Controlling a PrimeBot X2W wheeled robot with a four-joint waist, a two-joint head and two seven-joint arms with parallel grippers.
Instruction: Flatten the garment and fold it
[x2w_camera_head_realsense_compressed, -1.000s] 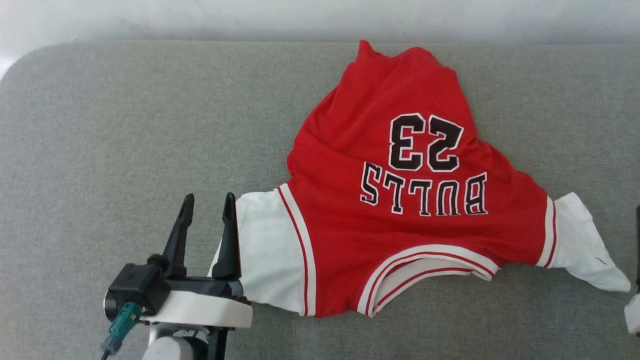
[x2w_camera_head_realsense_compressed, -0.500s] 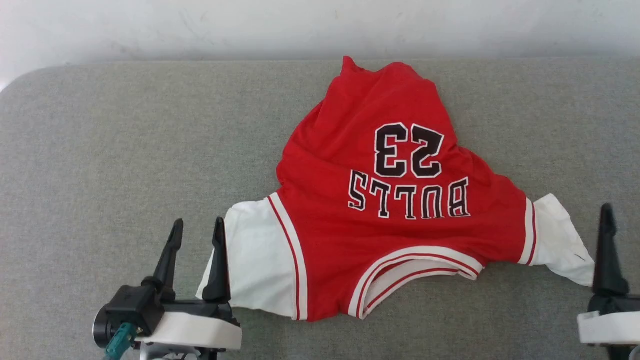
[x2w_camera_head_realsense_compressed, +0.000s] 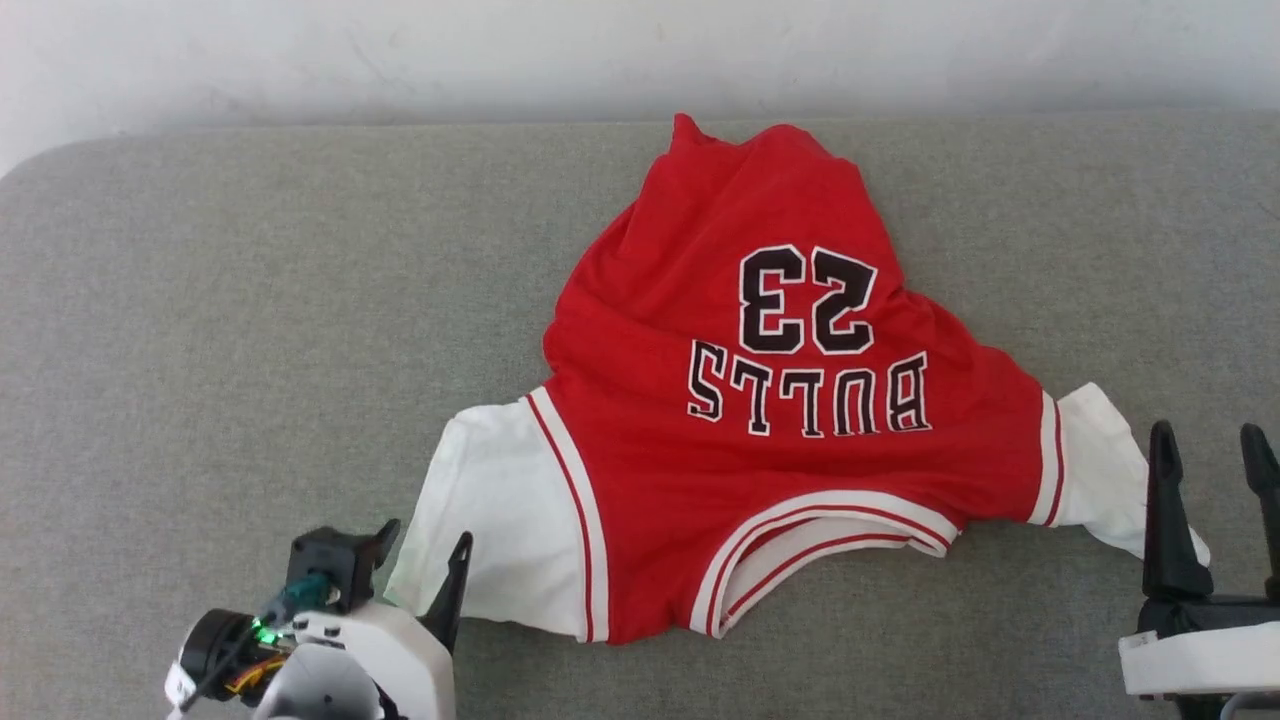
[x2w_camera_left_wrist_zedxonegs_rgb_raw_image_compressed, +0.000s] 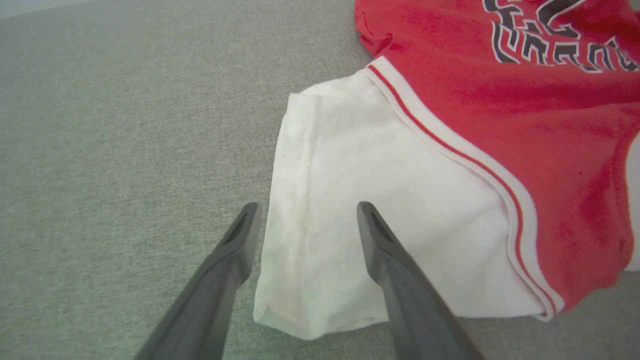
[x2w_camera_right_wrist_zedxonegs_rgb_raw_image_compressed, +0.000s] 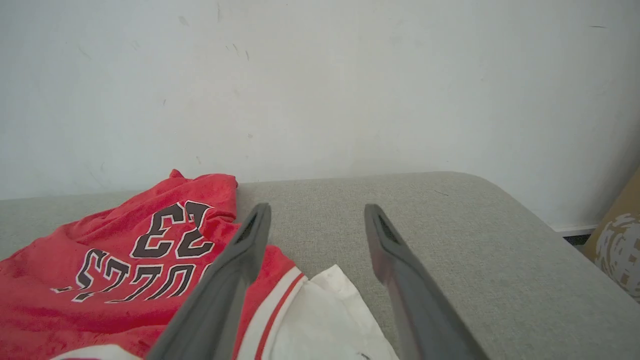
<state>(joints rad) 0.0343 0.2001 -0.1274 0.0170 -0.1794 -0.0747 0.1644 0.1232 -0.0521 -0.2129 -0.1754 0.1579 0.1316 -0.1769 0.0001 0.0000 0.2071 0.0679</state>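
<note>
The garment (x2w_camera_head_realsense_compressed: 800, 470), a red jersey with black "23" and white sleeves, lies rumpled on the grey pad, collar toward me. My left gripper (x2w_camera_head_realsense_compressed: 428, 538) is open and tipped down at the near corner of the left white sleeve (x2w_camera_head_realsense_compressed: 495, 530). In the left wrist view the left gripper (x2w_camera_left_wrist_zedxonegs_rgb_raw_image_compressed: 307, 207) straddles the outer hem of the sleeve (x2w_camera_left_wrist_zedxonegs_rgb_raw_image_compressed: 350, 240). My right gripper (x2w_camera_head_realsense_compressed: 1205, 440) stands open just right of the right white sleeve (x2w_camera_head_realsense_compressed: 1095, 460), fingers level. In the right wrist view the right gripper (x2w_camera_right_wrist_zedxonegs_rgb_raw_image_compressed: 317, 207) points past that sleeve (x2w_camera_right_wrist_zedxonegs_rgb_raw_image_compressed: 325, 315) toward the wall, the garment (x2w_camera_right_wrist_zedxonegs_rgb_raw_image_compressed: 125, 260) to its left.
The grey padded surface (x2w_camera_head_realsense_compressed: 250, 320) has rounded far corners and ends at a white wall (x2w_camera_head_realsense_compressed: 500, 50). Bare pad stretches left of the garment. A cardboard box (x2w_camera_right_wrist_zedxonegs_rgb_raw_image_compressed: 620, 240) stands off the pad's far right corner.
The head camera shifted a little. My left gripper dropped lower and tipped down toward the left sleeve's corner. My right gripper came in from the right edge to beside the right sleeve.
</note>
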